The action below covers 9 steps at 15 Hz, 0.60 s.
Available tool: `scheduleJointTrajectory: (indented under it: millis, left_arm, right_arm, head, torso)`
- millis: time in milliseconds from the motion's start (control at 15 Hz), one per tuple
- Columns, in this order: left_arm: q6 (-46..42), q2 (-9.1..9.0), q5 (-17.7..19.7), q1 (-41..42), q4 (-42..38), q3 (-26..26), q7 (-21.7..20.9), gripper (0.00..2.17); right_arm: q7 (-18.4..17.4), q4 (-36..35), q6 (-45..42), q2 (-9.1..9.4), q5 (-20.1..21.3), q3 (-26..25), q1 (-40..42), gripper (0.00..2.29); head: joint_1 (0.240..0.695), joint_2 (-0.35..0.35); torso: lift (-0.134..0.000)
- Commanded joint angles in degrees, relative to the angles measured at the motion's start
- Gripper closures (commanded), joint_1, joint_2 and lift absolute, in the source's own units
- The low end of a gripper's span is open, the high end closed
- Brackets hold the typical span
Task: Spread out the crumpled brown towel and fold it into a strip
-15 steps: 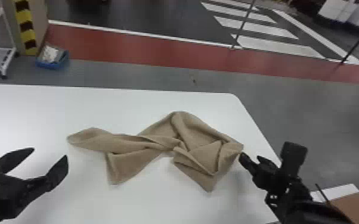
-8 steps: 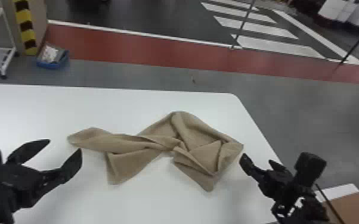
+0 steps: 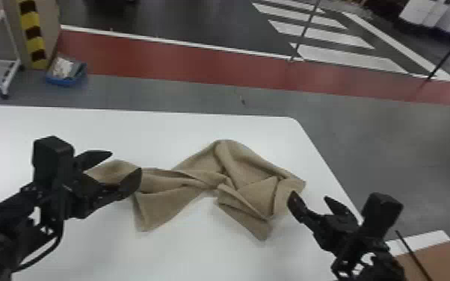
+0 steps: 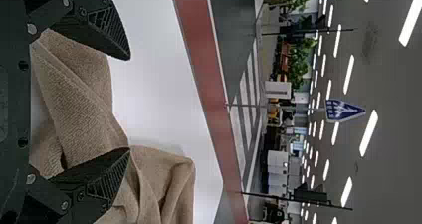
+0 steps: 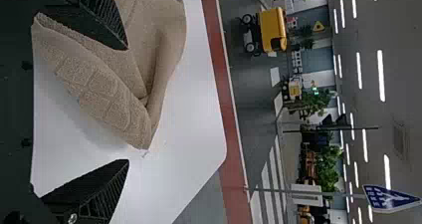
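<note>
Head view: my left end effector point(image 3: 125, 161), released, spans the towel's point(image 3: 250, 164) left end, presumably to pinch it; the cloth lies crumpled across the tabletop point(image 3: 198, 254); my right end effector point(image 3: 309, 197), also released, waits beside its right edge, probably for opposing tension.

- Brown towel point(image 3: 250, 164): soft, matt cloth, its weave rough and finely ribbed, with a grid of lines pressed into one part.
- Table point(image 3: 86, 127): smooth and white, with a faint sheen.
- Left gripper point(image 3: 123, 162) and right gripper point(image 3: 310, 197): hard, mostly matt black; inner finger faces ridged.
- Screw heads point(image 4: 32, 29): shiny metal.
- Bin point(image 3: 65, 81): blue, plastic-looking.
- Floor point(image 3: 403, 149): smooth grey, slightly glossy.
</note>
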Motion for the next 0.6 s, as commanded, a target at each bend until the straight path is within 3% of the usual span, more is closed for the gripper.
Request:
scheduleJointTrajectory:
  millis: [0, 133, 533]
  left_arm:
    - [6.24, -0.77, 0.41, -2.87, 1.92, 0.20, 0.30, 0.27]
    - [11.16, -1.30, -0.20, -4.28, 2.97, 0.29, 1.00, 0.27]
    - [10.99, -1.56, 0.76, -6.83, 6.31, 2.05, 3.20, 0.33]
  right_arm:
    - [0.00, -0.11, -0.62, 0.01, 0.59, 1.26, 0.15, 0.08]
    - [0.00, -0.11, -0.79, 0.01, 1.29, 2.40, 0.15, 0.08]
    - [0.44, 0.24, -1.14, 0.01, 2.35, 3.37, -0.29, 0.08]
  head:
    - [0.695, -0.350]
    - [0.695, -0.350]
    - [0.695, -0.331]
  torso:
    - [-0.123]
    - [-0.123]
    - [-0.123]
